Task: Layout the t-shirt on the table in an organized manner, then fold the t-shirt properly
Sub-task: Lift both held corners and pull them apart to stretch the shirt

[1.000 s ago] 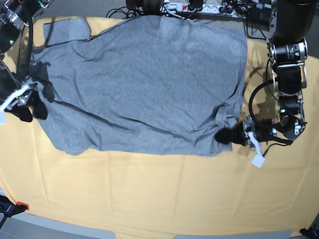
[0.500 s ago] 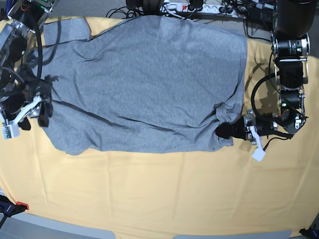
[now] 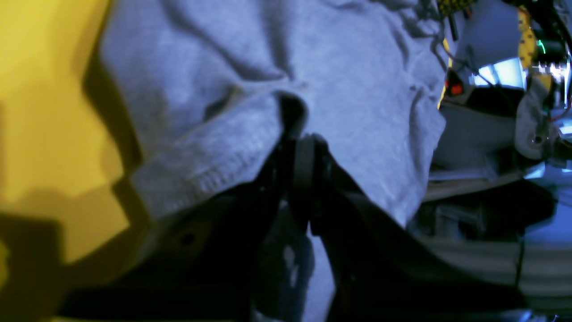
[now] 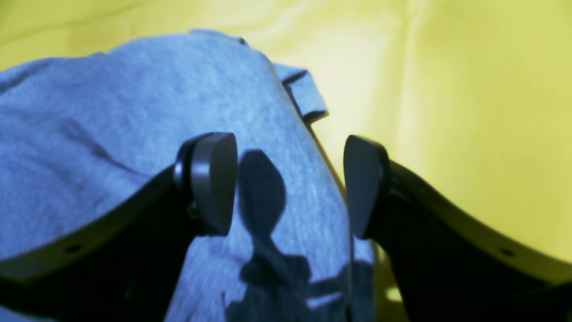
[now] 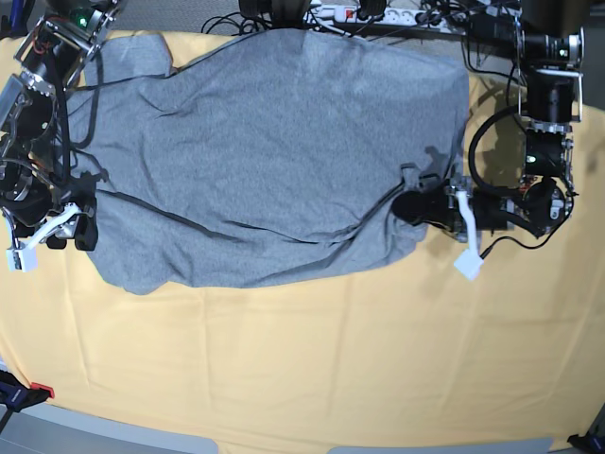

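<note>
Two grips suit the limp, light t-shirt: left gripper pinches its hem (bunching), right gripper gapes above its edge.

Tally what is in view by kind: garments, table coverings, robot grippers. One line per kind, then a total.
Garments: 1, the t-shirt, grey.
Table coverings: 1, the yellow-orange cloth over the table.
Robot grippers: 2, the left gripper shut on the t-shirt's edge, and the right gripper open over the t-shirt.
Total: 4.
</note>
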`<action>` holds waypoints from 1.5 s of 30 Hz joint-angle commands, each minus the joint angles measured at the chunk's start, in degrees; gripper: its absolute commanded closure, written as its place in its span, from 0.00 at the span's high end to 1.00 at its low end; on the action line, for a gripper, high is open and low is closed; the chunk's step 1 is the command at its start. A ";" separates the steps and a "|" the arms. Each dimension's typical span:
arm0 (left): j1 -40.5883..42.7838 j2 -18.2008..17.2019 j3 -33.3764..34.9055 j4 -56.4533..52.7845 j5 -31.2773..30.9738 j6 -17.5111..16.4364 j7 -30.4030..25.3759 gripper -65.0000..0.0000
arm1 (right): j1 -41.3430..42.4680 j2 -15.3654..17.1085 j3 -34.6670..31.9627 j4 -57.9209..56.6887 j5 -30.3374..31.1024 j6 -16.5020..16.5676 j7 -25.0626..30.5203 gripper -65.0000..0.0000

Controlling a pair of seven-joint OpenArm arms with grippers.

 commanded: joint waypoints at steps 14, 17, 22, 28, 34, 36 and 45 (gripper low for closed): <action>1.14 -3.72 -0.57 7.17 -1.43 -0.30 -0.73 0.00 | 5.46 1.18 0.15 -12.35 -1.40 1.99 3.04 0.40; 1.11 -4.57 -0.57 7.17 -1.43 -0.30 -0.73 0.00 | 5.51 1.40 0.17 -11.87 3.28 2.44 -1.05 0.00; 1.11 -4.96 -0.57 7.17 -1.43 -0.30 -0.73 0.00 | 5.27 2.60 0.17 -6.40 15.12 2.44 -13.64 0.00; 0.98 -5.16 -0.55 7.26 -1.43 -0.30 -0.73 0.00 | -1.79 3.39 0.17 6.91 24.57 2.44 -22.21 0.00; -0.83 -7.98 -0.55 9.81 -1.43 -0.30 -0.73 0.00 | -13.07 3.39 0.33 21.90 24.52 2.44 -22.26 0.00; -1.31 -10.08 -0.55 11.56 -1.43 -0.30 -0.73 0.00 | -16.33 3.43 0.33 26.21 22.25 2.44 -22.26 0.00; -2.49 -17.66 -0.55 14.38 -1.43 -0.30 -0.73 0.00 | -26.12 7.98 0.33 33.40 16.87 2.44 -22.26 0.00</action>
